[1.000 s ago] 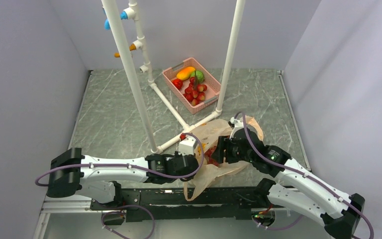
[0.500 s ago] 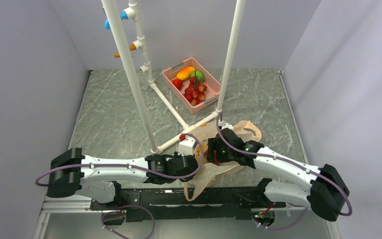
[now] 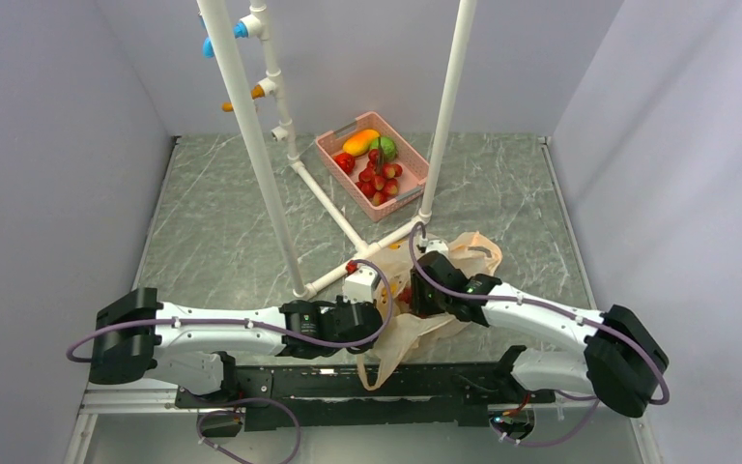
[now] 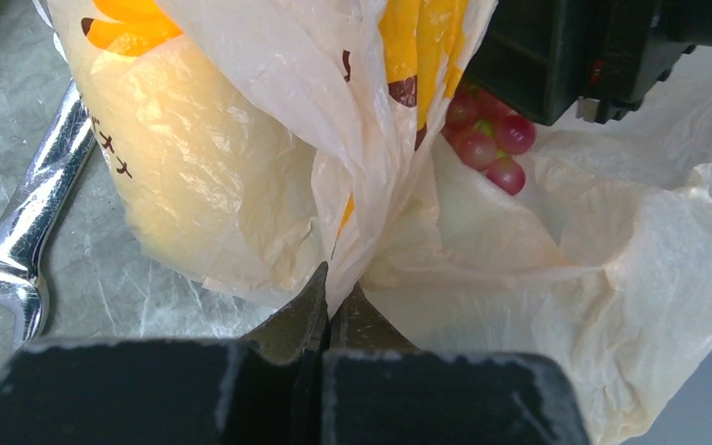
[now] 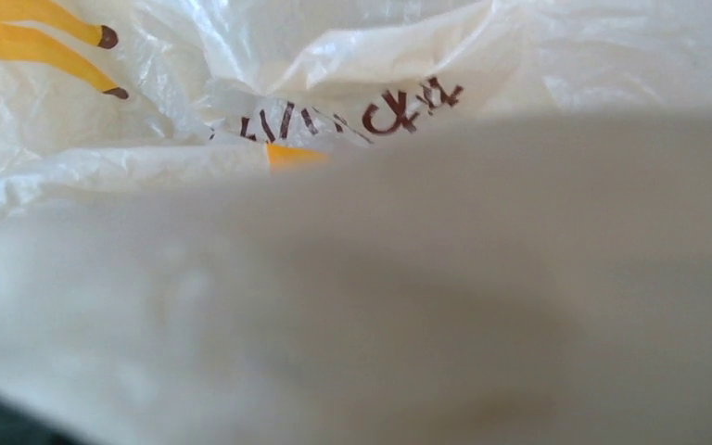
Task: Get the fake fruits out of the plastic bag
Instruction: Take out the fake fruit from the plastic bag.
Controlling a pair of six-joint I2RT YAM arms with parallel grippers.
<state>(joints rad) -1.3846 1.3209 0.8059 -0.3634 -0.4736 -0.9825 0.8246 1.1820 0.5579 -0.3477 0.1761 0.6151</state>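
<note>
A: What's the left claw [image 4: 330,295] doing?
B: It's clamped on a fold of the bag [image 4: 213,195].
A: And the right claw [image 3: 412,292]?
B: It's inside the bag, above the grapes [image 4: 488,139]. I can't tell how its jaws stand.

My right gripper [image 3: 411,294] has swung left and pushed further into the mouth of the plastic bag [image 3: 470,251], reaching the grapes [image 4: 487,139].

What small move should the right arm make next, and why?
Probably close the right gripper on the grapes before lifting. The left gripper pinches the plastic bag at its edge, the grapes lie exposed beside the right gripper, and its own camera shows only plastic, so no grip is confirmed.
</note>
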